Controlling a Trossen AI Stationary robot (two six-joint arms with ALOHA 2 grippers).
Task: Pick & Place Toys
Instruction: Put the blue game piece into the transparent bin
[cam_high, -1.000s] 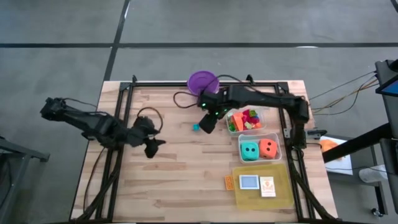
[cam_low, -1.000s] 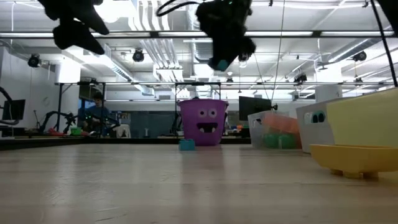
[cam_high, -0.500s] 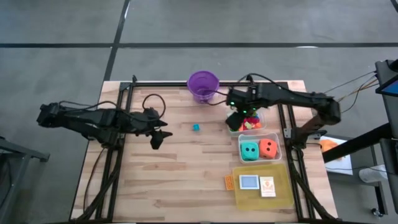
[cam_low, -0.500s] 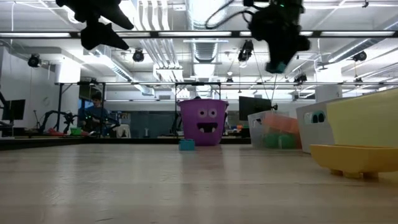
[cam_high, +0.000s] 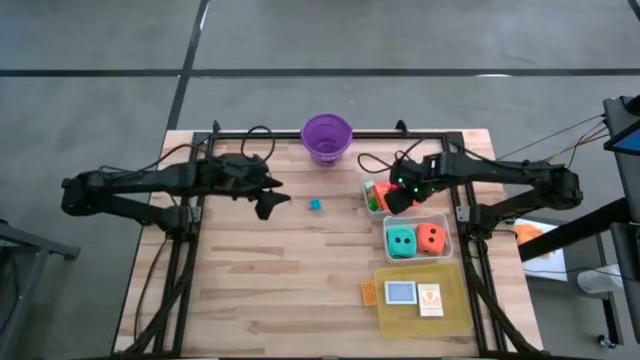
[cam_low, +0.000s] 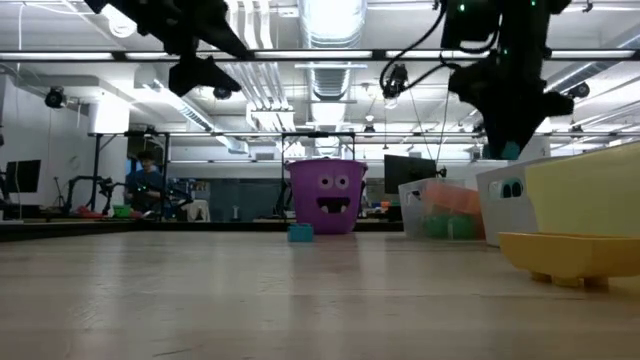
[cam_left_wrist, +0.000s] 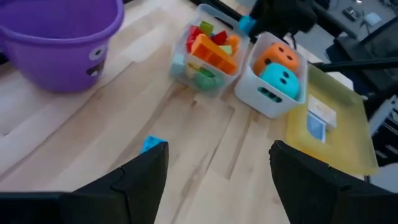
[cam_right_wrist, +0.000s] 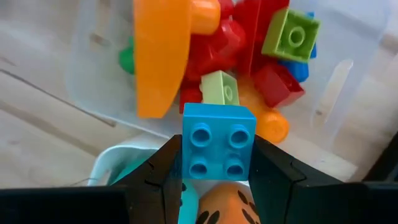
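- High view: my right claw (cam_high: 397, 196) hangs over the clear tub (cam_high: 372, 184) of mixed blocks, beside the second tub holding the teal die (cam_high: 401, 242) and orange die (cam_high: 431, 236). My left claw (cam_high: 270, 203) hovers near a lone blue block (cam_high: 315, 205) on the table (cam_high: 280, 280).
- Low view: that lone block (cam_low: 300, 233) sits in front of the purple bucket (cam_low: 327, 196); both arms are raised.
- Left wrist view: my left fingers (cam_left_wrist: 146, 174) stand spread, empty, the loose block (cam_left_wrist: 151, 144) just ahead.
- Right wrist view: my right fingers (cam_right_wrist: 163, 169) pinch a blue brick (cam_right_wrist: 217, 141) above the tub's red, green and orange pieces.
- I judge most toys sorted; this brick needs dropping, the loose block fetching.
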